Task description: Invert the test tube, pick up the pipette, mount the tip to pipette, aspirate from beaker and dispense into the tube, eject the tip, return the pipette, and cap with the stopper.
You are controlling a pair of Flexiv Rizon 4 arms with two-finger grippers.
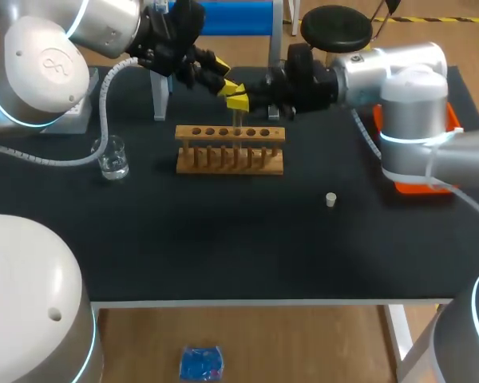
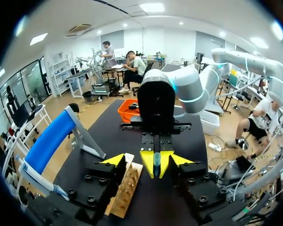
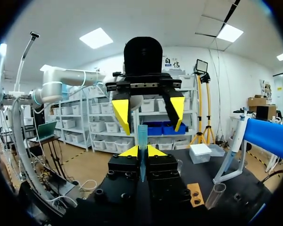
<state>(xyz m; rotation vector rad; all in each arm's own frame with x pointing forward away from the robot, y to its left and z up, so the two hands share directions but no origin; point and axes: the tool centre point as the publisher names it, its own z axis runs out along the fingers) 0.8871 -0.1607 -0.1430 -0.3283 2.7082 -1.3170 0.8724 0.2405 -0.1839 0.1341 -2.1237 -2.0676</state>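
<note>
Our black worktop [image 1: 223,239] carries a wooden tube rack [image 1: 230,152] at its middle, and both our arms meet just above it. Our right arm hides most of the orange tray [image 1: 415,188]. Our right pincer [image 3: 141,151] pinches the clear glass test tube [image 3: 142,136], its long axis upright over the rack. We cannot make out which end is open. Our left pincer [image 3: 150,120] stands spread, its fingers either side of the tube without touching it.

Head camera looks down from behind, rack [image 1: 230,149] upper centre; wrist cameras face each other closely, sharing the tube [image 2: 156,162]
</note>
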